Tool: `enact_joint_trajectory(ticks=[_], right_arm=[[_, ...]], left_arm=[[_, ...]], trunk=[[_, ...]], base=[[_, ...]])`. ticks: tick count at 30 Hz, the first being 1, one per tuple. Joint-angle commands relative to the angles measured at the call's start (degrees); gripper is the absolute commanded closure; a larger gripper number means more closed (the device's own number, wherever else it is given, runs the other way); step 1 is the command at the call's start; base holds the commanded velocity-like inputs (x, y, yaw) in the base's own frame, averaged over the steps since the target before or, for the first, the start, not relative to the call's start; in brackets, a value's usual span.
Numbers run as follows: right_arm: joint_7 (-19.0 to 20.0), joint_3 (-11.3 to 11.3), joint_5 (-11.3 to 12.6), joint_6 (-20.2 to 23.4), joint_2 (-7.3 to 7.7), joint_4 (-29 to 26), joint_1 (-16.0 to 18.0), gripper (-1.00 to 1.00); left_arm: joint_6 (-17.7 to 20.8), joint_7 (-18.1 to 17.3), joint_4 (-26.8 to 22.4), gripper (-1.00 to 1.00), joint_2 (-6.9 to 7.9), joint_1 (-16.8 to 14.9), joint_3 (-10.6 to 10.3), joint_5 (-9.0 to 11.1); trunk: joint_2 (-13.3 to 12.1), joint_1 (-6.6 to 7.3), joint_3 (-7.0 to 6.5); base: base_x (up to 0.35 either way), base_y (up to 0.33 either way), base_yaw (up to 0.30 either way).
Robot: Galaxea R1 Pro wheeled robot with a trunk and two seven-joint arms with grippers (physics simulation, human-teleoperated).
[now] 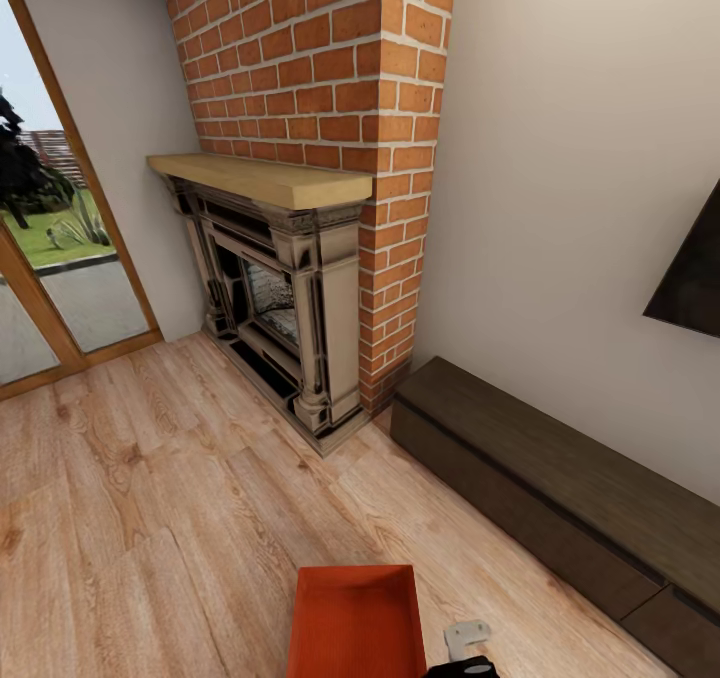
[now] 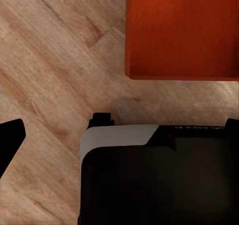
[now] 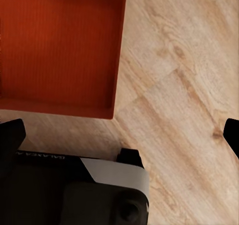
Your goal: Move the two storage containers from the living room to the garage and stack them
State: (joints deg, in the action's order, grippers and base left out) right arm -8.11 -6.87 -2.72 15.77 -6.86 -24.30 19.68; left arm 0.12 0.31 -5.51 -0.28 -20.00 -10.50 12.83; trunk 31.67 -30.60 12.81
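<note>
An orange-red storage container [image 1: 357, 623] sat on the light wood plank floor [image 1: 150, 518] of the living room, open side up, directly in front of the robot's base [image 2: 159, 180].

In the right wrist view the right pincer [image 3: 119, 135] hung above the planks with its dark fingertips [image 3: 11, 135] spread wide, released and empty; the container [image 3: 59, 46] lay ahead of it, apart from the tips.

In the left wrist view two dark fingertips [image 2: 10, 140] showed, spread wide; that pincer was released and empty.

Beyond the bin stood the red brick fireplace [image 1: 300, 288], a long low dark-brown cabinet [image 1: 560, 508], a wall TV [image 1: 695, 278] and a glazed door [image 1: 50, 258].
</note>
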Motion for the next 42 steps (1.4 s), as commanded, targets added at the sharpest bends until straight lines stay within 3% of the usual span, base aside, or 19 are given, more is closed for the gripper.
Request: enact_joint_trajectory(ticks=[1, 27, 42], right_arm=[[-0.2, -0.3, -0.3, 0.5, 0.02, -0.1, 0.1, -1.00], [-0.1, -0.4, -0.1, -0.2, 0.00, 0.3, 0.2, -1.00], [0.8, -0.4, 0.0, -0.1, -0.08, 0.5, 0.2, -1.00]], left_arm=[[0.0, 0.0, 0.0, -1.00, 0.01, 0.0, -0.5, 0.6], [-0.6, -0.6, -0.1, -1.00, 0.01, 0.1, -0.6, 0.7], [-0.4, -5.5, -0.1, -1.00, 0.15, 0.0, -0.4, 0.9]], trunk=[[0.1, -0.02, 0.09], [0.1, -0.02, 0.09], [0.1, -0.02, 0.09]], base=[[0.000, 0.000, 0.000], [0.000, 0.000, 0.000], [0.000, 0.000, 0.000]])
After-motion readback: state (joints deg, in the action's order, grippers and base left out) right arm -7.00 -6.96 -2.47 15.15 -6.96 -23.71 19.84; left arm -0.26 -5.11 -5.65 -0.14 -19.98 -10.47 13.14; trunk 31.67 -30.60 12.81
